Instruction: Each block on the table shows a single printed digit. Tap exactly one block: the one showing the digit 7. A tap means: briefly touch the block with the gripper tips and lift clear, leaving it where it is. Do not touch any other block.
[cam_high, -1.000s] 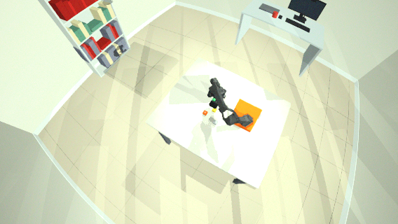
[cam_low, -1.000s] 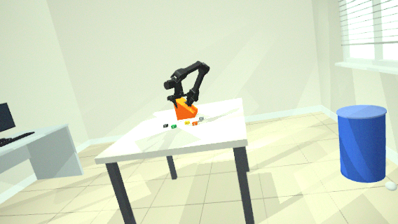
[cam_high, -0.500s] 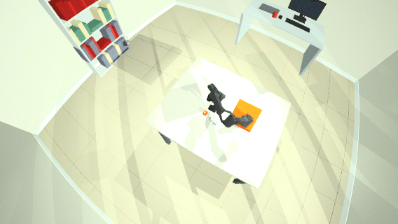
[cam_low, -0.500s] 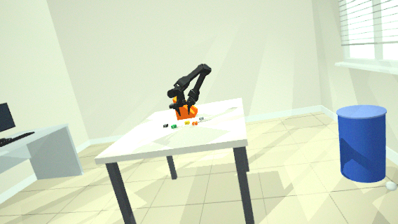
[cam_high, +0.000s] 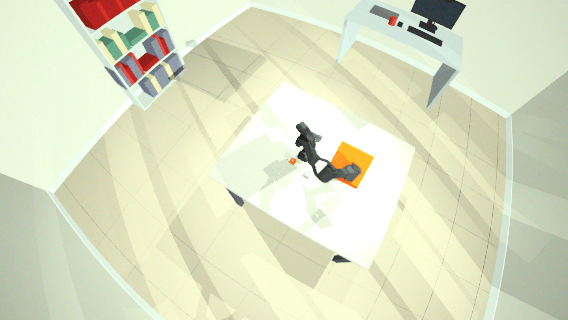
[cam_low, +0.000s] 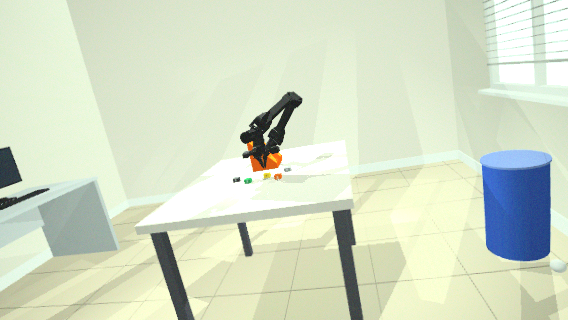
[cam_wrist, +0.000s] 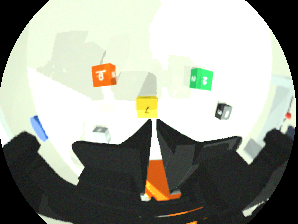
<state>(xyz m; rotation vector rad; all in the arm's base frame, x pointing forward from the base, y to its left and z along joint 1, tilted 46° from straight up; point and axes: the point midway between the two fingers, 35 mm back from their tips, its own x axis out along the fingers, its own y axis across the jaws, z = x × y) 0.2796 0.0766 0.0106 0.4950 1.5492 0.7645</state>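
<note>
The yellow block (cam_wrist: 147, 107) (cam_low: 267, 175) shows a 7 and sits on the white table (cam_high: 385, 150) (cam_low: 200, 205). My gripper (cam_wrist: 153, 122) (cam_low: 264, 167) is shut with nothing between its tips. In the wrist view the tips are just below the yellow block's near edge; in the exterior view they appear slightly above and behind it. I cannot tell whether they touch it. In the top view the arm hides the yellow block.
An orange block (cam_wrist: 104, 75) (cam_high: 292, 161) and a light grey block (cam_wrist: 101, 134) (cam_high: 306, 175) are left of the yellow one in the wrist view. A green block (cam_wrist: 201, 79) showing 2 and a dark grey block (cam_wrist: 223, 111) are right. An orange panel (cam_high: 365, 155) is by the arm's base.
</note>
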